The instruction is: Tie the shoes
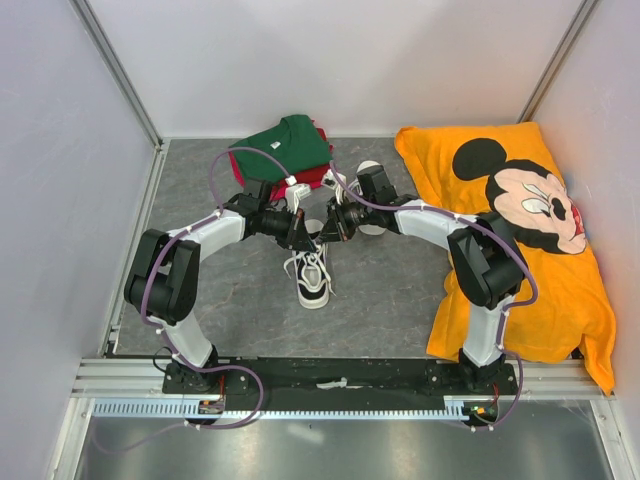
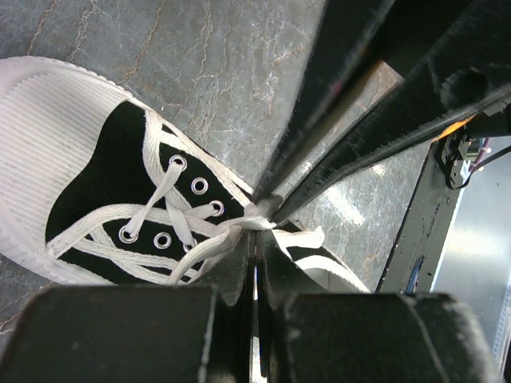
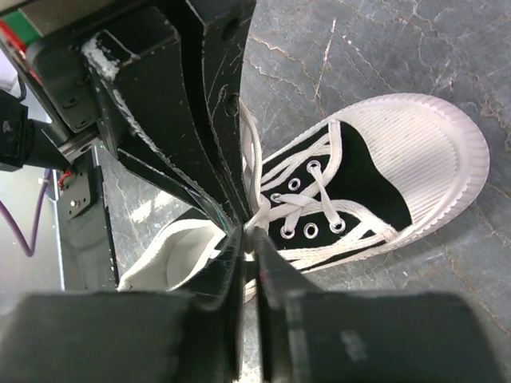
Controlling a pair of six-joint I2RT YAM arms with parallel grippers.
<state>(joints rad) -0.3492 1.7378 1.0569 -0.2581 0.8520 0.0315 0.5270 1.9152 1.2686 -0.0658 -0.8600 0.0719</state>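
One black sneaker (image 1: 313,284) with a white toe cap lies on the grey table, between and just in front of both grippers. It shows in the left wrist view (image 2: 88,183) and the right wrist view (image 3: 375,183). My left gripper (image 1: 303,233) and right gripper (image 1: 329,228) meet tip to tip above its tongue. Each is shut on the white laces (image 2: 239,227) at the crossing by the top eyelets. The left gripper (image 2: 257,231) and right gripper (image 3: 251,231) pinch the lace (image 3: 275,209) there. The second shoe (image 1: 369,169) lies mostly hidden behind the right arm.
Folded green cloth (image 1: 282,145) on red cloth (image 1: 312,178) lies at the back, close behind the grippers. A large orange cartoon-mouse cloth (image 1: 520,230) fills the right side. White walls with metal posts (image 1: 115,70) enclose the table; a rail (image 1: 340,375) runs along the near edge.
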